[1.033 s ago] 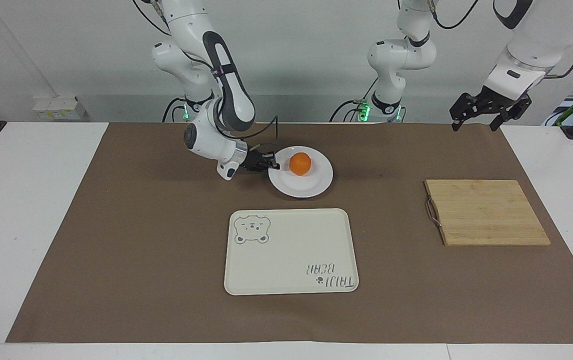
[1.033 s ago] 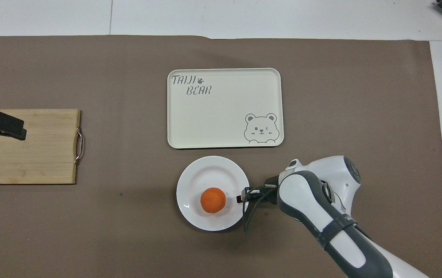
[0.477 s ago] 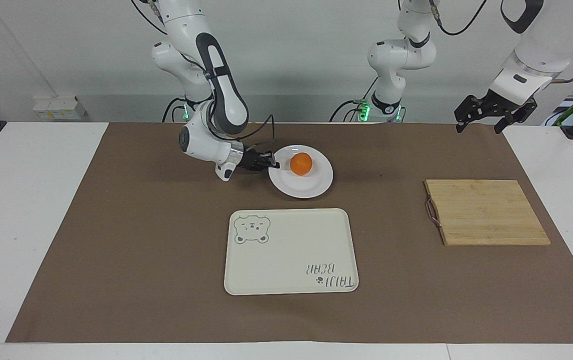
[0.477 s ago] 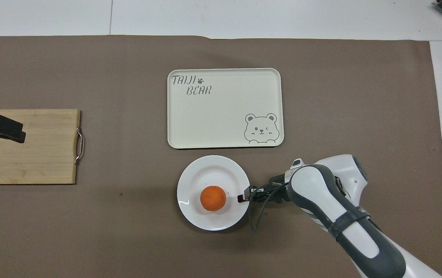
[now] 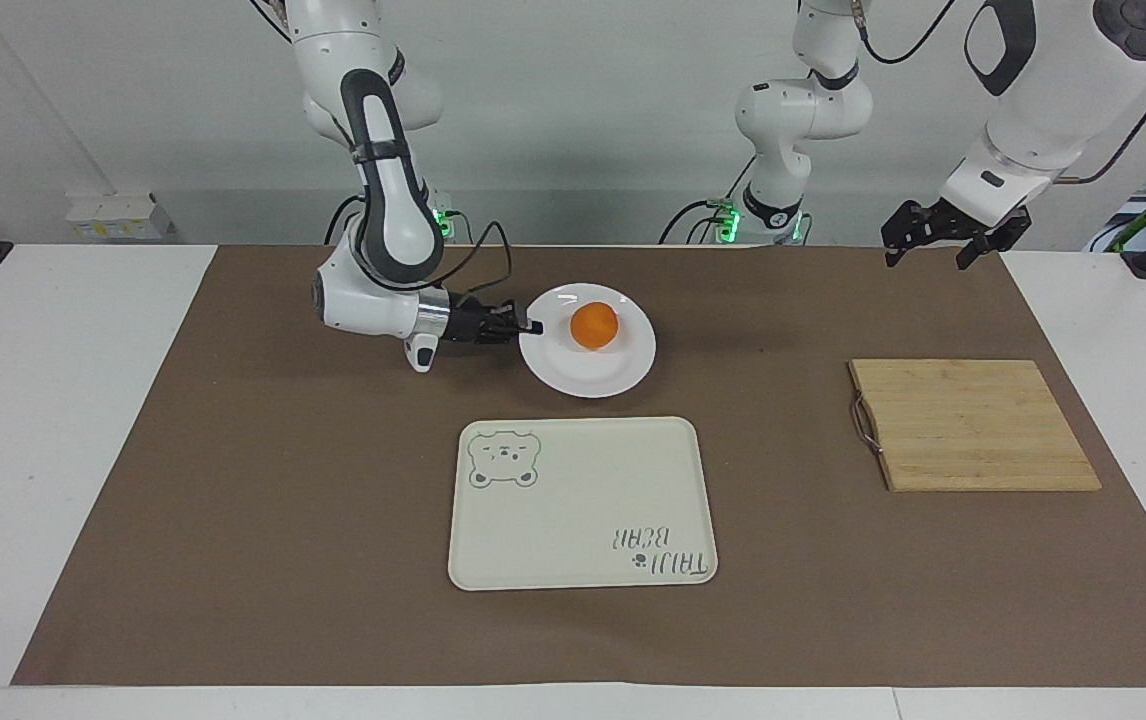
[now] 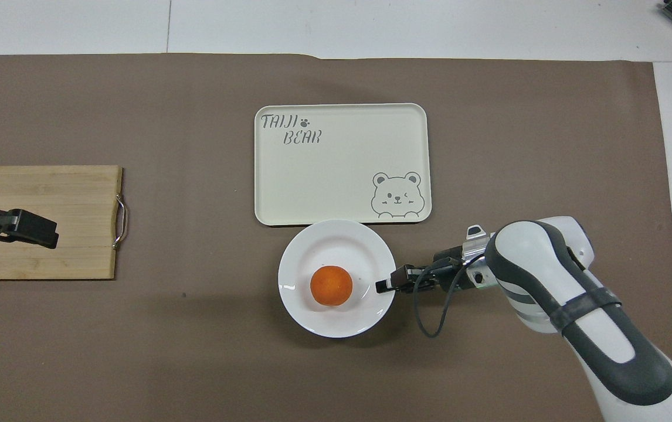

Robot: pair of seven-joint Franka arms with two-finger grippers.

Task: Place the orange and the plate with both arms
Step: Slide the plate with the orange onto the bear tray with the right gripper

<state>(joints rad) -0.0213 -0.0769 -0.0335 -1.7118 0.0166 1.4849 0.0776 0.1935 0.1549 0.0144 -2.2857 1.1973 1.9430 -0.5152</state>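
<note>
The white plate (image 5: 583, 375) sits between the robots and the cream tray, with the orange (image 5: 594, 326) on its middle. My right gripper (image 5: 530, 327) lies low and level and is shut on the plate's rim at the edge toward the right arm's end. The plate seems slightly raised, with a shadow under it. In the overhead view the plate (image 6: 336, 246) reaches the tray's near edge, the orange (image 6: 331, 285) rests on it, and the right gripper (image 6: 384, 286) pinches the rim. My left gripper (image 5: 943, 235) hangs open and empty, high over the cutting board (image 6: 72, 234); it also shows in the overhead view (image 6: 13, 225).
A cream tray with a bear drawing (image 5: 583, 500) lies mid-table, farther from the robots than the plate. A bamboo cutting board (image 5: 973, 425) with a metal handle lies toward the left arm's end. A brown mat covers the table.
The right gripper has drawn the plate with the orange a little toward the right arm's end and toward the tray, slightly up. The left gripper has shifted over the board.
</note>
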